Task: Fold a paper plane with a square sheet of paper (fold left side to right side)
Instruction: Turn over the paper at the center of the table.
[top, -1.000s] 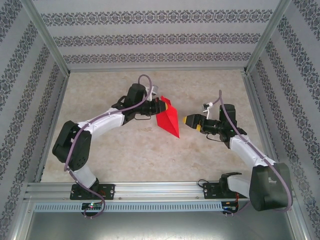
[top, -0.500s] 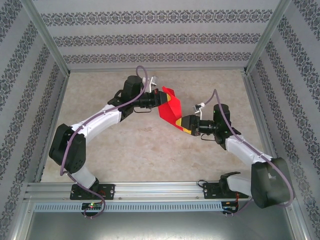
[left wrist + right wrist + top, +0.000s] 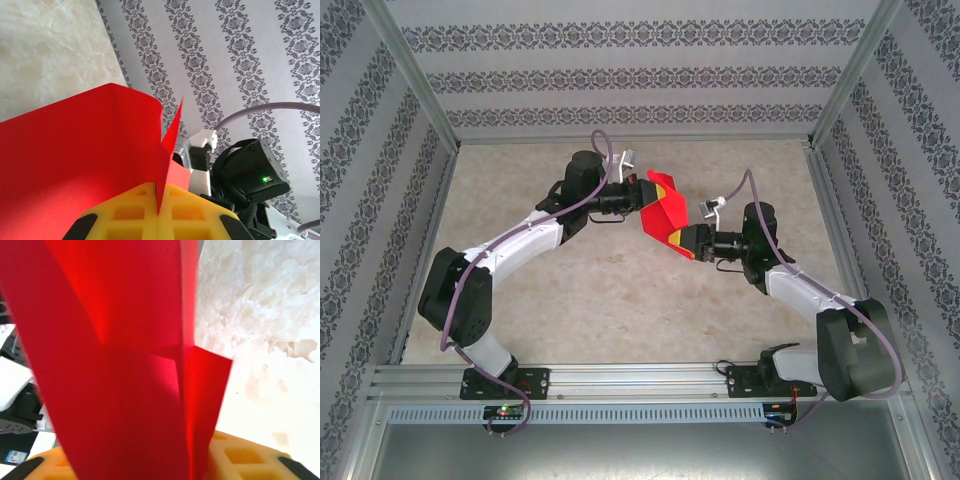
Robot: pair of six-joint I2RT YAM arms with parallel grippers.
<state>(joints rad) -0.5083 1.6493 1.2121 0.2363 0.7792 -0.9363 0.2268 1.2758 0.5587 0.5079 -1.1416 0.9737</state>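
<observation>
Left claw [image 3: 159,215] pinches creased, pointed red paper plane [image 3: 75,170].

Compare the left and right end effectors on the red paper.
The left end effector grips the red paper at its wider far end; the right end effector sits at its narrow near tip. The left is pressed shut on the sheet; the right is still closing. Both have yellow fingers with paper between them.

Folded red paper plane [image 3: 663,208], seemingly creased lengthwise, raised midair.
</observation>
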